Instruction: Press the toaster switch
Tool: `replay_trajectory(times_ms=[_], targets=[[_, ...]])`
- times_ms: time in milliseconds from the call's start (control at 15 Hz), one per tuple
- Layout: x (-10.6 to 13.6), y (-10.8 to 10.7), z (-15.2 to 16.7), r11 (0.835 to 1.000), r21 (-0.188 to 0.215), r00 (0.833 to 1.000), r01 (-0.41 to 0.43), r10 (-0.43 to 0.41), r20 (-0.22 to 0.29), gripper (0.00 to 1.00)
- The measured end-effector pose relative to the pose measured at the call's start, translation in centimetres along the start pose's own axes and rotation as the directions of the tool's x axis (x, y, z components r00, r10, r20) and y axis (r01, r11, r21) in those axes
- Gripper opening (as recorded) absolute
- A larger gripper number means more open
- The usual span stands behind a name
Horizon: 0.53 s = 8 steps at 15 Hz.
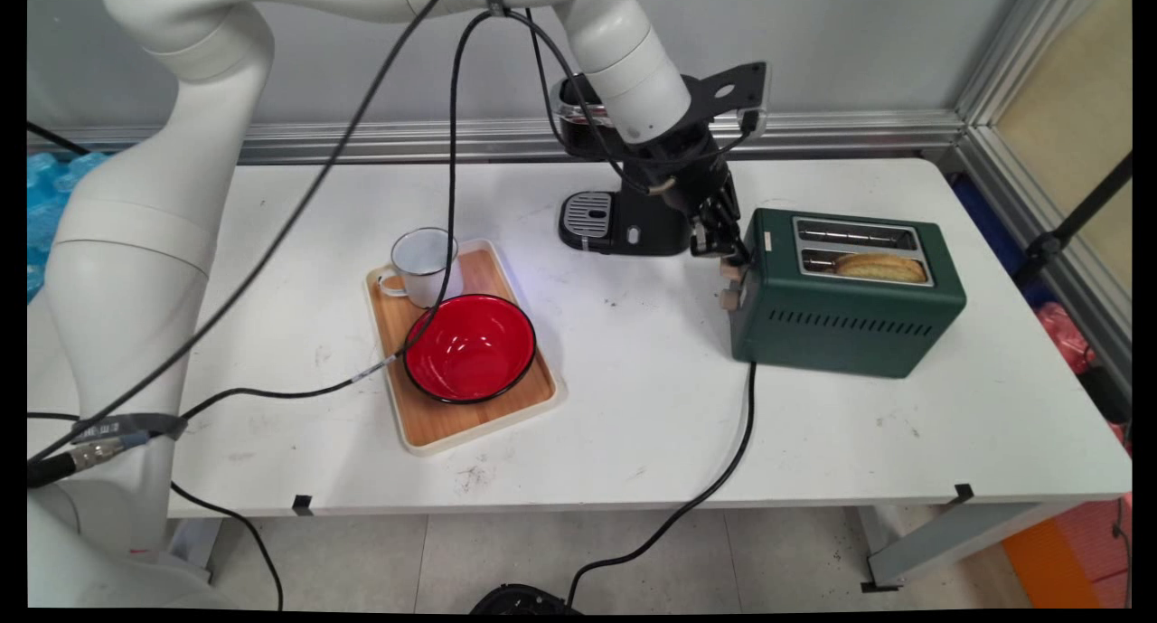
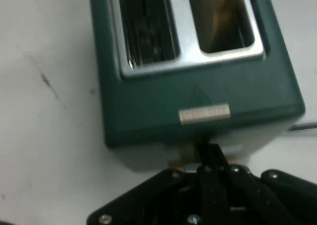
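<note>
Main view: toaster (image 1: 845,320) holds bread slice (image 1: 879,266).

A white table (image 1: 633,442) stands against a grey wall (image 1: 859,44), tiled floor (image 1: 434,560) below.

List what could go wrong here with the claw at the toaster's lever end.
The claw sits pressed close at the green toaster's lever end; a sideways push might slide the toaster. Toast is in the near slot, so a jolt could shift it. A black cable drapes over the mug and red bowl; arm motion might drag them.
</note>
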Motion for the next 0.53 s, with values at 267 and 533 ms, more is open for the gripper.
replay_trajectory(times_ms=[267,533], targets=[[-0.27,-0.11,0.48,1.0,-0.004,1.0,0.005,-0.005,0.012,0.0],[-0.6,-0.02,0.7,1.0,-0.007,1.0,0.007,-0.007,0.022,0.0]])
